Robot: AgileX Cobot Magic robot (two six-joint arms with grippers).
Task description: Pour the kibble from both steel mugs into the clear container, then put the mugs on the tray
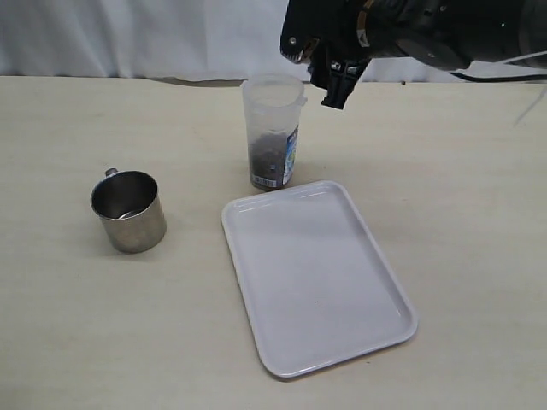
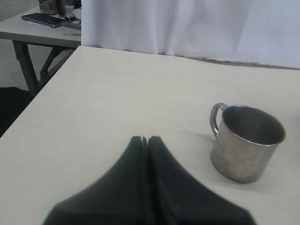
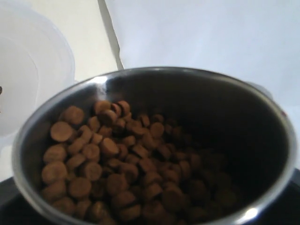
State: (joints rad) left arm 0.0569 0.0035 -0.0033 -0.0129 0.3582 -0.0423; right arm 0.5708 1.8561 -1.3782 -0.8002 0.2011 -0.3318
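At the upper right of the exterior frame, my right gripper (image 1: 336,88) hangs just beside the rim of the clear container (image 1: 272,128). The mug it carries does not show from that angle. Only the right wrist view shows it: the kibble-filled steel mug (image 3: 197,108) fills the picture with its mouth open toward the camera. The kibble (image 3: 108,164) is heaped to the side nearest the container's rim, and the gripper is spread wide and clamped on this mug.

The container stands upright, long axis vertical, at upper centre of the exterior frame. It has dark kibble in its lower part, and its label faces the tray (image 1: 376,337). The tray lies flat just beside it, with its long axis running from upper left to lower right.

At left centre, the other steel mug (image 1: 128,211) stands upright on the worktop (image 1: 479,188), its handle pointing to the upper left. The left wrist view adds my left gripper (image 2: 145,140), with its tips pressed together, near that mug but apart from it.
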